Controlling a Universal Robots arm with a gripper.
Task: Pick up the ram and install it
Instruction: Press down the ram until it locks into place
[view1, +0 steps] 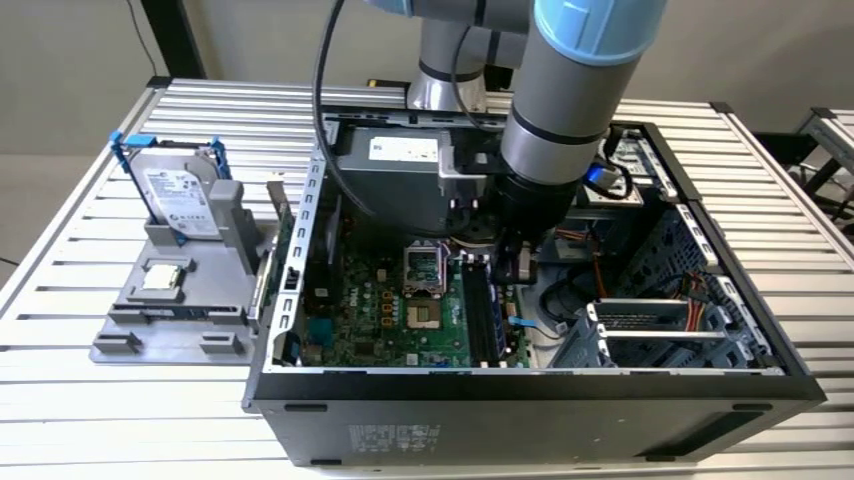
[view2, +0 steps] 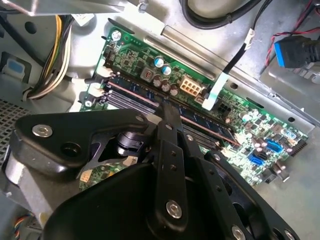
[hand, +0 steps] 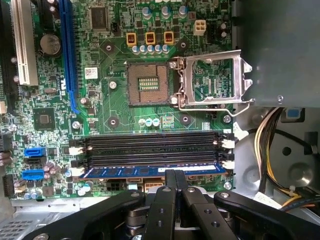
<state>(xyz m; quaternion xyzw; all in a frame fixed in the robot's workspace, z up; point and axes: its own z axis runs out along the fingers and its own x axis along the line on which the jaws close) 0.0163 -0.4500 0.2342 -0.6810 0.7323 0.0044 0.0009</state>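
The ram (hand: 125, 172), a long dark blue stick, lies along the motherboard slot nearest my wrist, with black slots (hand: 150, 150) beside it. In the second wrist view the ram (view2: 205, 122) runs diagonally across the green board. My gripper (hand: 174, 173) is shut, its two black fingers pressed together side by side along the stick's length. The fingertips (view2: 167, 107) rest on the ram's top edge near its middle. In the exterior view my gripper (view1: 518, 265) reaches down inside the open computer case (view1: 534, 385), over the slots.
The motherboard (view1: 387, 310) has an open CPU socket (hand: 148, 84) and a raised metal latch frame (hand: 212, 82). Cable bundles (hand: 272, 145) and a drive cage (view1: 661, 325) crowd one side. Outside the case, a grey fixture (view1: 167, 300) holds a hard drive (view1: 174, 190) and a small silver chip (view1: 163, 278).
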